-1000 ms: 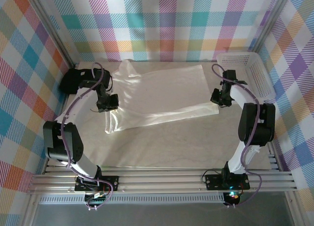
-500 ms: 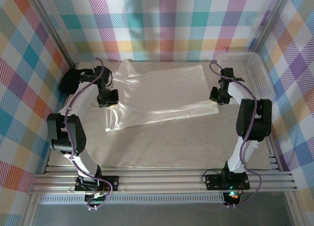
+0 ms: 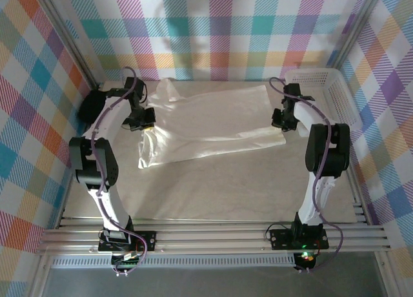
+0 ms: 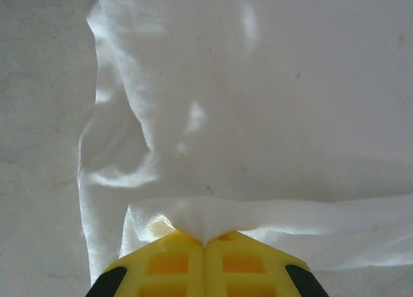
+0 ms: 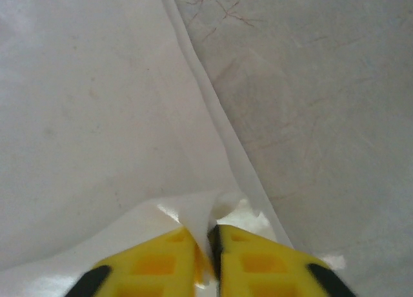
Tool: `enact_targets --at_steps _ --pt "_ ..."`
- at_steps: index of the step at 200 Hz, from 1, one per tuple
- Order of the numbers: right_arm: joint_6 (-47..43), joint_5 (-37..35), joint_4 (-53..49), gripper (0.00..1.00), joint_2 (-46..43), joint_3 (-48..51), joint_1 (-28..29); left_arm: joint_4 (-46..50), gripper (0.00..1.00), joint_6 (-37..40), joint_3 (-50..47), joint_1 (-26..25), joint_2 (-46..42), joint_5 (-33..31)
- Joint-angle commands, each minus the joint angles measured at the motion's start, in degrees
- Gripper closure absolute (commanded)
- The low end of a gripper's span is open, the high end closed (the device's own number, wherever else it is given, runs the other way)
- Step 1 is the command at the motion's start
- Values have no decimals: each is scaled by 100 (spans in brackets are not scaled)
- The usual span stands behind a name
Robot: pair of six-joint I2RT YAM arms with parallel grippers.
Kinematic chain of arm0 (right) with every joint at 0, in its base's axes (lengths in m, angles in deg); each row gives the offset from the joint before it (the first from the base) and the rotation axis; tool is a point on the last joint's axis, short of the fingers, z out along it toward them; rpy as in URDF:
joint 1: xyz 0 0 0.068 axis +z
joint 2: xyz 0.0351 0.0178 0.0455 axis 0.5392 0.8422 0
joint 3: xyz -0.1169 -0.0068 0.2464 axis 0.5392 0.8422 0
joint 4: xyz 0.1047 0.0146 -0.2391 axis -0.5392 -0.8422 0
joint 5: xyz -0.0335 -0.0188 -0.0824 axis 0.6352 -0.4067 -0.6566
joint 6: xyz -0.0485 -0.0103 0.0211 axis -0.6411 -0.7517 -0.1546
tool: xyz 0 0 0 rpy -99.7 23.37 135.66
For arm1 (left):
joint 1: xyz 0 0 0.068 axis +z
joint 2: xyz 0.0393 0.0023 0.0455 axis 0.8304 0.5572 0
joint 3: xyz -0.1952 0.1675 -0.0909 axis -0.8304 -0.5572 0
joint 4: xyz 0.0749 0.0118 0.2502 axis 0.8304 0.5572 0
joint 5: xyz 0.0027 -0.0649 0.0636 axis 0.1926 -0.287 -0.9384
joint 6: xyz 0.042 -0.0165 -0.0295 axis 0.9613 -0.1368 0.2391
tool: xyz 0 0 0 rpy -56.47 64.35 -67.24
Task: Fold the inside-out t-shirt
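Observation:
The inside-out t-shirt (image 3: 213,119) lies spread across the back half of the table, cream-white and partly folded over itself. My left gripper (image 3: 143,120) is at its left side, shut on a pinched ridge of the cloth (image 4: 206,216), yellow fingertips pressed together at the left gripper (image 4: 205,242). At the shirt's right edge, my right gripper (image 3: 279,120) holds a fold of the fabric (image 5: 200,210). In the right wrist view the right gripper (image 5: 210,235) has cloth between its jaws, with a thin dark slit beside it.
A white plastic basket (image 3: 310,74) stands at the back right corner, close to the right arm. A black garment (image 3: 90,106) lies at the far left by the wall. Bare table (image 3: 226,187) stretches from the shirt to the arm bases.
Both grippers moved toward the back wall, carrying the shirt's near edge over itself. The right jaws have parted by a thin slit; the left stayed pressed shut.

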Motion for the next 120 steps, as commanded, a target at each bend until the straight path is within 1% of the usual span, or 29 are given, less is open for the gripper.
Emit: enact_targets --at_steps 1,30,35,45,59,65,75,83,88,105,111,120 --pt "-156 -158 -160 74 144 -290 70 123 97 -102 540 78 615 -3" --pt "-260 -163 -122 63 -203 -194 153 178 90 -355 1287 143 1478 -151" --pt "-267 -149 -74 62 -333 -110 192 145 87 -393 1328 163 1544 -216" --pt "-291 -125 16 60 -604 110 271 112 79 -446 1357 195 1596 -452" --pt "-374 -4 280 56 -1063 541 456 -45 70 -490 1118 208 1398 -816" --pt "-445 104 451 54 -1263 782 571 -196 66 -532 887 205 1216 -930" --pt "-548 271 735 49 -1556 1169 797 -593 57 -679 319 205 746 -944" --pt "-612 485 951 43 -1697 1432 977 -991 53 -839 -280 189 268 -789" --pt "-600 637 1012 41 -1722 1527 1062 -1303 51 -962 -692 171 -65 -687" --pt "-430 1258 1034 41 -1561 1621 1149 -2262 44 -1360 -2076 52 -1108 -277" --pt "-395 1307 1034 42 -1472 1614 1149 -2498 43 -1472 -2450 -7 -1379 -135" --pt "-435 1158 1022 42 -1301 1556 1146 -2764 43 -1564 -2970 -93 -1686 88"
